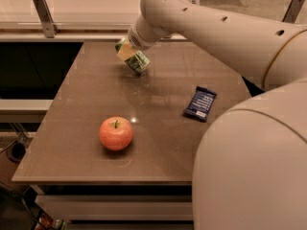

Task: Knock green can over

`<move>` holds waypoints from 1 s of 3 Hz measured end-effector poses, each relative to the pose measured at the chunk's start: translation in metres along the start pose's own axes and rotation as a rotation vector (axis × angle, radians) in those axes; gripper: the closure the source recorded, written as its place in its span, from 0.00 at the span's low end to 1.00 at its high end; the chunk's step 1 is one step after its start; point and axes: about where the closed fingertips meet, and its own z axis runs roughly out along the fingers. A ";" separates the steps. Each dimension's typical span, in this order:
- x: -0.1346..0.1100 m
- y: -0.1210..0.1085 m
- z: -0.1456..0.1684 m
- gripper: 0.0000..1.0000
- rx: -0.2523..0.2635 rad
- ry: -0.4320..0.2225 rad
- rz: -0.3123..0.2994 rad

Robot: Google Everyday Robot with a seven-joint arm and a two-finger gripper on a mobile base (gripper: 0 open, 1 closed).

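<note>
The green can is at the far middle of the brown table. It is tilted, with its top leaning to the left and away from me. My gripper is at the end of the white arm, right at the can's upper end and touching or nearly touching it. The arm's wrist hides most of the gripper.
A red-orange apple sits near the front left of the table. A dark blue snack bar packet lies to the right of centre. The robot's white body fills the lower right. A rail with posts runs behind the table.
</note>
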 end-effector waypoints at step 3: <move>-0.017 0.045 0.063 1.00 -0.174 -0.016 -0.066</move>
